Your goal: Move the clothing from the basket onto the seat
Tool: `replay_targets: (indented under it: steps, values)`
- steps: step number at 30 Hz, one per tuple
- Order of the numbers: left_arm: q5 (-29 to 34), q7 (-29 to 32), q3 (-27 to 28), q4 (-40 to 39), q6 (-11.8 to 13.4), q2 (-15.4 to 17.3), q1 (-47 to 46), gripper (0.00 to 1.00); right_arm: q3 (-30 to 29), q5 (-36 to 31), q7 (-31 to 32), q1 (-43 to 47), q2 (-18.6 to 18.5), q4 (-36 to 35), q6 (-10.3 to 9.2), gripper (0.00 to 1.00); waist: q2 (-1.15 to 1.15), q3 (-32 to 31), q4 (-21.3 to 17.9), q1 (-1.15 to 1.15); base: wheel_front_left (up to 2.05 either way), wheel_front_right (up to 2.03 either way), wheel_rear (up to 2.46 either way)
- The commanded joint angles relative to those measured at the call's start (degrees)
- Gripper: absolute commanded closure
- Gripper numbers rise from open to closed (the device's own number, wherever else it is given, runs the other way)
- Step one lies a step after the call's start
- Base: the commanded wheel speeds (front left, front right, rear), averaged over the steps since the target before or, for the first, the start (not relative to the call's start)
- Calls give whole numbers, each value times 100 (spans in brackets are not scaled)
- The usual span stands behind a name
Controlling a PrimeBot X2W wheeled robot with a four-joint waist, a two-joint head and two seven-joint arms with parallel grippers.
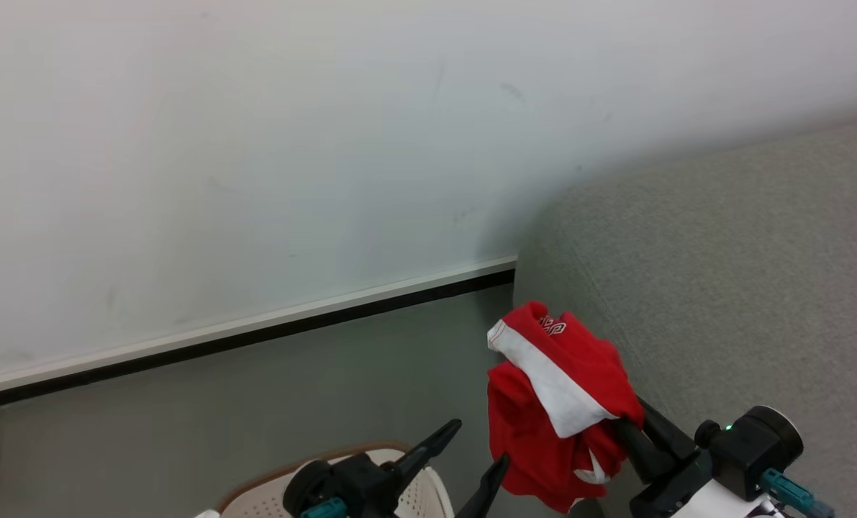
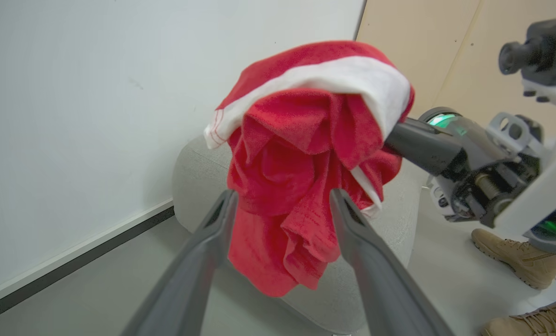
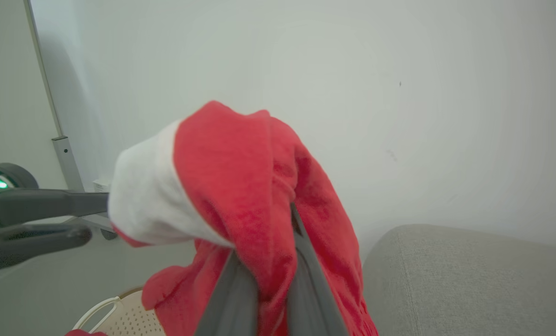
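White wall (image 1: 255,144) behind; right gripper (image 1: 626,424) is pinching soft red garment w/ white panel (image 1: 558,388) aloft, prob. for carrying to grey woven sofa (image 1: 723,288) beside it. Left gripper (image 1: 480,442) is hanging spread below-left, above cream perforated basket (image 1: 428,493).

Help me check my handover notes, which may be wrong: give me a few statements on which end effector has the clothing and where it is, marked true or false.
1. The right end effector is shut on the red-and-white soft fabric garment. True.
2. The left end effector grips the garment too. False: it is open, its fingers apart on either side of the hanging cloth.
3. The garment lies on the grey woven-fabric sofa. False: it hangs in the air beside the sofa.
4. In the head view, the cream perforated plastic basket is left of the sofa. True.
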Motion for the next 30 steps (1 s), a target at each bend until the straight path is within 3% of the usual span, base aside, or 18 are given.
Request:
replay_targets:
  steps: [1,8,15,24,30]
  values:
    - [44,-101,3,92,12,3,-64,0,-145,-97,-20,96,-56,-81,-16,100,0,200,-512,0,0,0,0]
    - [115,-225,-73,295,-12,-77,-223,0,-471,-151,-20,230,-6,-249,-16,100,0,470,-1053,0,0,0,0]
    - [232,-226,-139,358,-29,-76,-493,0,-882,-209,-20,169,94,-379,-16,100,0,912,-1077,0,0,0,0]
    - [492,44,-181,291,-95,38,-1281,0,-2268,-358,-21,-971,38,-223,-16,100,0,2276,-580,0,0,0,0]
    - [674,122,-183,260,-106,13,-1838,0,-3279,-523,-21,-2303,-485,646,-16,100,0,3193,-15,0,0,0,0]
